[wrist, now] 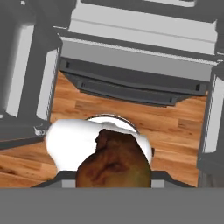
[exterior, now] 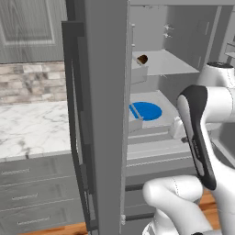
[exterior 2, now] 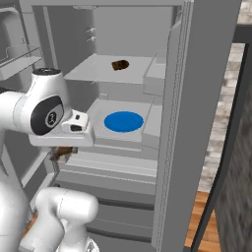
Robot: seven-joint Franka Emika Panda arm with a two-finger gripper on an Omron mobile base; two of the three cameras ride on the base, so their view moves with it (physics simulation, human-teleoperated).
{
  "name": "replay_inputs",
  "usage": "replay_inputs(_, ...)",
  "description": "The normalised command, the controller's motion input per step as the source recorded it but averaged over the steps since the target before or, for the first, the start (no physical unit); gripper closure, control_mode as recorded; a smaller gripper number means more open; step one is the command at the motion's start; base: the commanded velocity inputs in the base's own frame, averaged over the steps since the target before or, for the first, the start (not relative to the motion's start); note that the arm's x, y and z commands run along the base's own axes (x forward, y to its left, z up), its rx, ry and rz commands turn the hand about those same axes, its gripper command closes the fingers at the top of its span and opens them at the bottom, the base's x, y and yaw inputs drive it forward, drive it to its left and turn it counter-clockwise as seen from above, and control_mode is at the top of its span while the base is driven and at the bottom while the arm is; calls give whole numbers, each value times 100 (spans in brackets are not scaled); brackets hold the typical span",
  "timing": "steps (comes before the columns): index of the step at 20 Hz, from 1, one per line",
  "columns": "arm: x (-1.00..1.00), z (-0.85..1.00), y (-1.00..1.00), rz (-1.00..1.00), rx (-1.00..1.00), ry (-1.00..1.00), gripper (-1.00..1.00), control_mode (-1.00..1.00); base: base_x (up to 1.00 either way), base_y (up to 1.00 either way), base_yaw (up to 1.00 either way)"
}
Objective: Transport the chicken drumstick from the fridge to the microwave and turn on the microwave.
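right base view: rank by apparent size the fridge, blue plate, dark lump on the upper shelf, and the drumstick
1. fridge, largest by far
2. blue plate
3. and 4. dark lump and chicken drumstick, held at the gripper: these look alike. The drumstick is partly hidden and nearer the camera, so no ranking.

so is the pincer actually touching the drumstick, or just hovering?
Touching. In the hand view the chicken drumstick sits right at the pincer, pressed between its tips. The right base view shows the brown lump hanging under the hand, clear of the fridge shelves.
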Motion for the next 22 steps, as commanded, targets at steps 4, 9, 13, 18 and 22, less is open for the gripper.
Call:
replay_inputs(4,-52,33,1,-2,0,0,100,-100,0,0,0)
replay_inputs(9,-43,16,2,-3,0,1,100,-100,0,0,0)
replay_inputs(13,-41,4,0,-3,0,1,100,-100,0,0,0)
replay_inputs(18,-22,4,0,-7,0,1,100,-100,0,0,0)
replay_inputs(22,-2,7,0,-13,0,3,100,-100,0,0,0)
